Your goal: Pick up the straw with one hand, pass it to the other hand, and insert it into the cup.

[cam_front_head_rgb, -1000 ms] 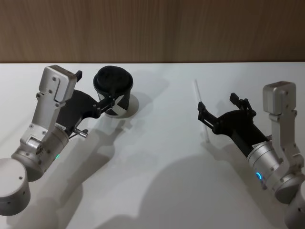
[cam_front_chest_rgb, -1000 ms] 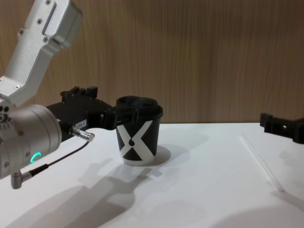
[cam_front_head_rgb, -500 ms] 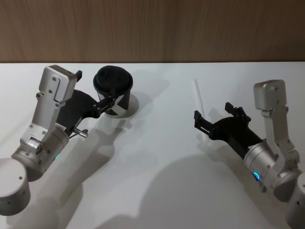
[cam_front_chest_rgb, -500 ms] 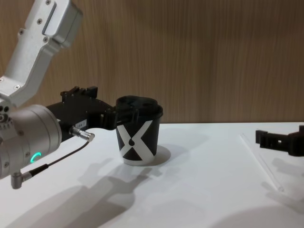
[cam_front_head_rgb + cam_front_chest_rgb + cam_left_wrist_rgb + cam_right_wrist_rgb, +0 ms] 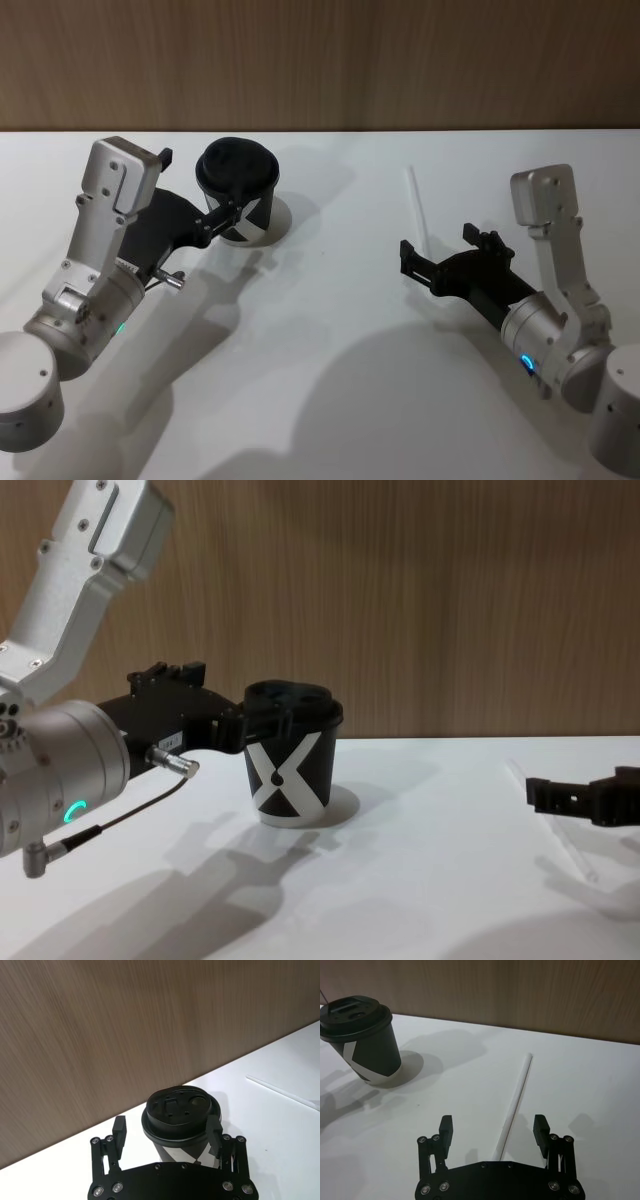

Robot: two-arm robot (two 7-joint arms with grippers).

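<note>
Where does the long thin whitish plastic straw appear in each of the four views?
Head view: the straw lies on the table, right of centre, running from under the right gripper.
Chest view: low at the right, crossed by that gripper.
Left wrist view: beyond the black paper cup with white X, flanked by the left gripper.
Right wrist view: between the gripper's open fingers.
Shared landmark: that cup.

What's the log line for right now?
phase: pre-grasp | left gripper: open, astride cup | right gripper: open, over straw | straw: flat on table, ungripped
</note>
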